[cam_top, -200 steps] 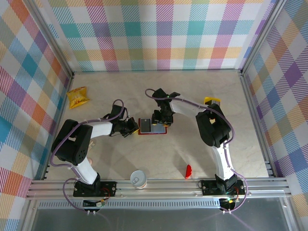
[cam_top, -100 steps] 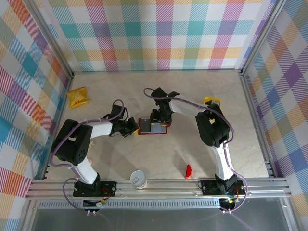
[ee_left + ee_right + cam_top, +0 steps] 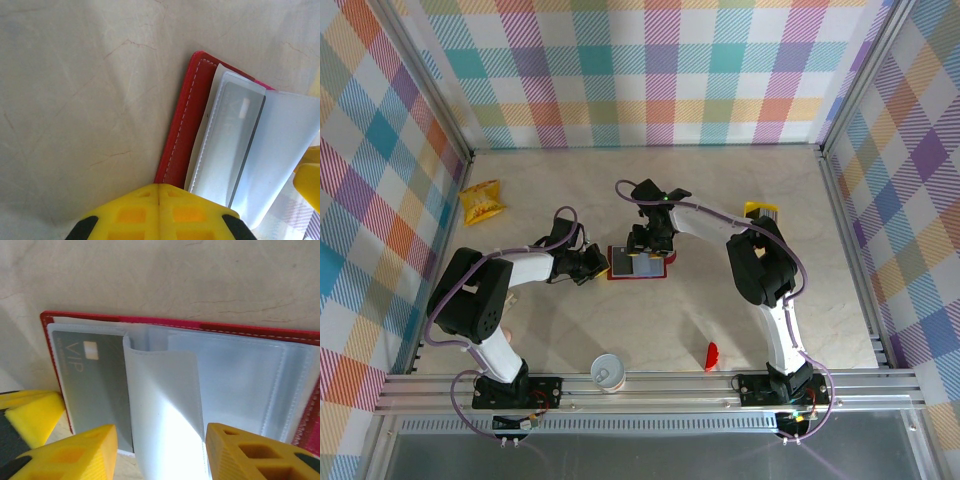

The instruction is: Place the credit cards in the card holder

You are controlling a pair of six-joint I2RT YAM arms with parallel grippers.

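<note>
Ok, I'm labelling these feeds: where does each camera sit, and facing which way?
Top external: above, behind the bases, looking down on the table; left arm and right arm show.
Left wrist: looks down at the card holder's left edge; shut left gripper below.
Right wrist: looks into the open holder; open right gripper below.
All share the card holder.

The card holder (image 3: 638, 264) lies open on the table (image 3: 570, 330), a card (image 3: 92, 385) in its left pocket, the left gripper (image 3: 598, 263) at its left edge, the right gripper (image 3: 645, 250) over it, the cards (image 3: 760, 210) well right, a packet (image 3: 482, 202) back-left and a cup (image 3: 608, 371) near the front edge.
</note>
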